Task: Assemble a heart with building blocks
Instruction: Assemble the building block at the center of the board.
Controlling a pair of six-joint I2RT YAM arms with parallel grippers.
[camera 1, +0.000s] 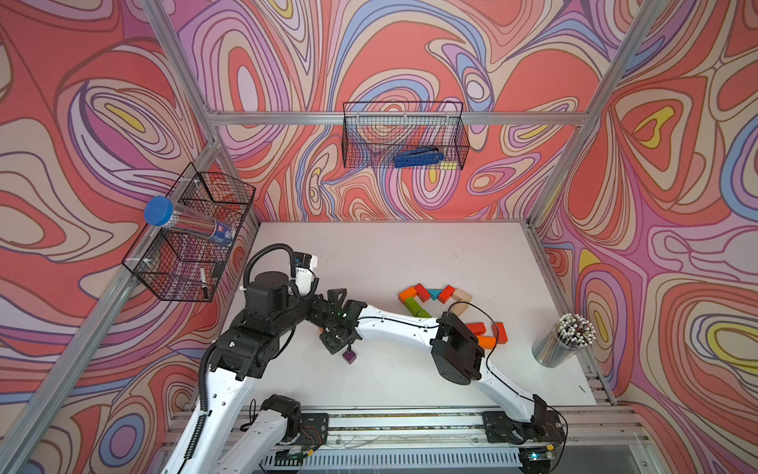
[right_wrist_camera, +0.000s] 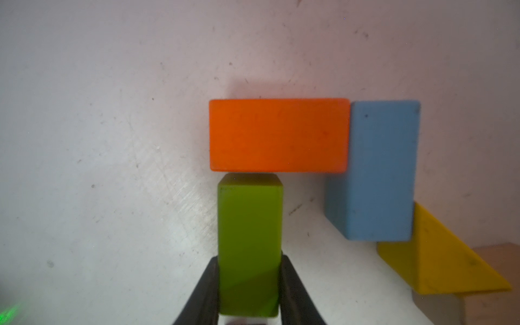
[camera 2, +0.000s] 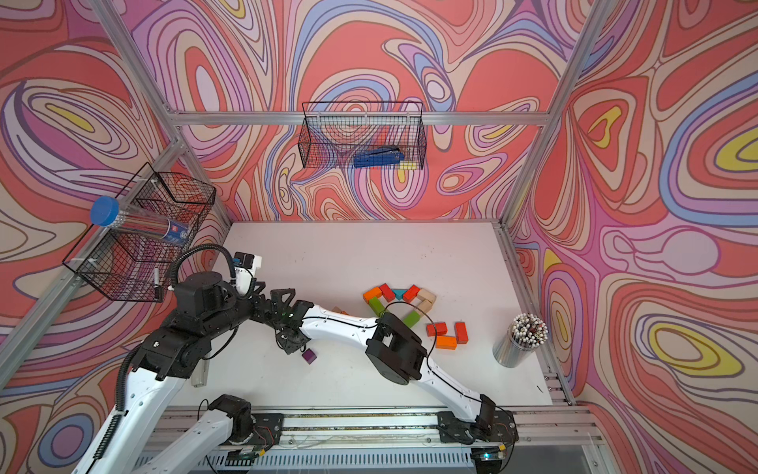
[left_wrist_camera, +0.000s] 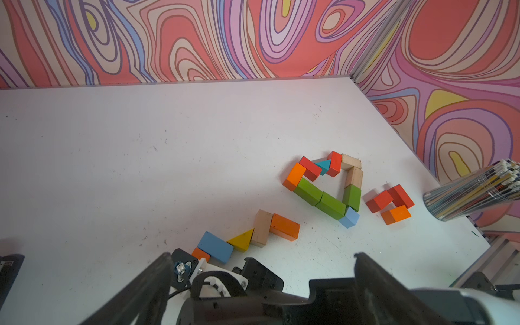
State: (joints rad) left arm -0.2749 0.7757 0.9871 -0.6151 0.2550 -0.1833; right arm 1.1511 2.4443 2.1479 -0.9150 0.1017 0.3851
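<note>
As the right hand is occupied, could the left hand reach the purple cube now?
Probably not cleanly: the right hand, shut on a green brick, sits between the purple cube and the open left hand.

Both arms wear glossy white shells dotted with small dark screws, linked by chunky black joint housings. The left arm (camera 1: 223,410) carries a ribbed black hose (camera 1: 262,249); the right arm (camera 1: 393,324) has a thin black cable (camera 1: 467,304). A green light (camera 1: 339,315) glows on a black wrist. The right hand (right_wrist_camera: 249,257) has slim black fingers (right_wrist_camera: 201,295).
</note>
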